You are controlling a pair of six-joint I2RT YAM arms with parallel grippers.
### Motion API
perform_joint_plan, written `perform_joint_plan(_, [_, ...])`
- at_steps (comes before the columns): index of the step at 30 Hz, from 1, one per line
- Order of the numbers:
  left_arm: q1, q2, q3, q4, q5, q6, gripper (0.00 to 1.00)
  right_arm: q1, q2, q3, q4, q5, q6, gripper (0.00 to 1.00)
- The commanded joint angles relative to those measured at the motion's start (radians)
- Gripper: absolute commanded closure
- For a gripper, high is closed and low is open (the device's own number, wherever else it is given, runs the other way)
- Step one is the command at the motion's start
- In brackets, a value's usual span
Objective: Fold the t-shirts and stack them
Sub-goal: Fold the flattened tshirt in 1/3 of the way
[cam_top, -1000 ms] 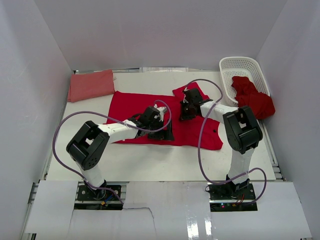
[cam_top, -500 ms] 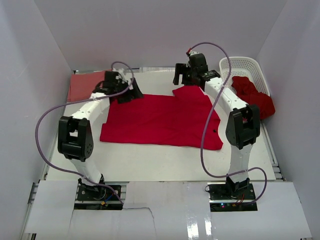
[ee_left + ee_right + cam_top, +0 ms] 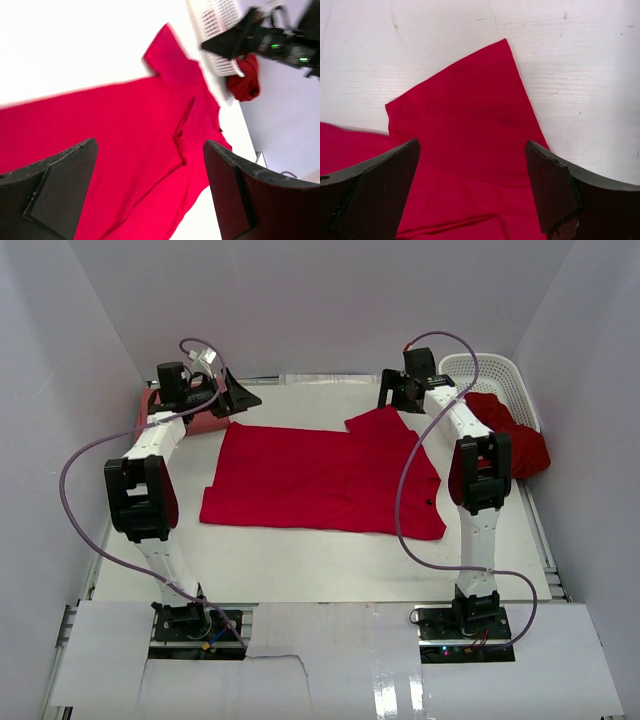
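A crimson t-shirt (image 3: 320, 478) lies spread flat across the middle of the table, one sleeve (image 3: 380, 421) pointing to the back. My left gripper (image 3: 238, 397) hovers open above the back left, past the shirt's far left corner. In the left wrist view the same t-shirt (image 3: 125, 140) fills the space below the open left gripper (image 3: 150, 145). The right gripper (image 3: 396, 397) is open just behind the sleeve. Its wrist view has that sleeve (image 3: 465, 115) lying flat under the open right gripper (image 3: 472, 145). A folded salmon-pink t-shirt (image 3: 208, 423) sits back left, mostly hidden by my left arm.
A white lattice basket (image 3: 480, 370) stands at the back right with a crumpled red t-shirt (image 3: 512, 438) spilling over its near rim. White walls enclose the table (image 3: 300, 560) on three sides. Purple cables loop from both arms.
The shirt is still spread flat. Both grippers left it and swung to the back, left one far left over the pink shirt; the right one opened.
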Motion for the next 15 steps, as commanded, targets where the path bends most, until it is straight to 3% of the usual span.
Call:
perform_joint_plan(1, [0.011,-0.118,0.097,0.025,0.100,0.019,0.02,0.019,-0.079,0.025,0.057,0.017,-0.031,0.09])
perform_joint_plan(5, [-0.002,-0.383,0.019,0.064,-0.365,0.134,0.02,0.018,-0.099,0.009,0.063,0.020,-0.033,0.08])
perform_joint_plan(7, [-0.030,-0.547,-0.122,0.182,-0.463,0.265,0.02,0.019,-0.105,-0.006,0.069,0.015,-0.033,0.08])
perform_joint_plan(8, [-0.033,-0.596,-0.210,0.406,-0.457,0.283,0.02,0.018,-0.105,-0.011,0.077,0.014,-0.031,0.08])
perform_joint_plan(9, [-0.032,-0.686,-0.431,0.531,-0.486,0.283,0.02,0.019,-0.103,-0.017,0.080,0.000,-0.025,0.08])
perform_joint_plan(10, [-0.033,-0.721,-0.557,0.798,-0.553,0.209,0.02,0.019,-0.100,-0.015,0.083,-0.006,-0.023,0.08])
perform_joint_plan(12, [-0.026,-0.727,-0.797,1.038,-0.920,0.072,0.02,0.019,-0.093,-0.003,0.079,-0.020,-0.008,0.08])
perform_joint_plan(13, [-0.003,-0.719,-0.782,0.937,-0.961,-0.021,0.02,0.019,-0.090,0.000,0.080,-0.026,-0.005,0.08])
perform_joint_plan(14, [0.029,-0.706,-0.735,0.837,-0.842,-0.071,0.02,0.019,-0.087,0.001,0.080,-0.037,-0.002,0.08])
perform_joint_plan(15, [0.018,-0.655,-0.677,0.766,-0.787,-0.018,0.02,0.019,-0.085,0.005,0.079,-0.040,0.001,0.08])
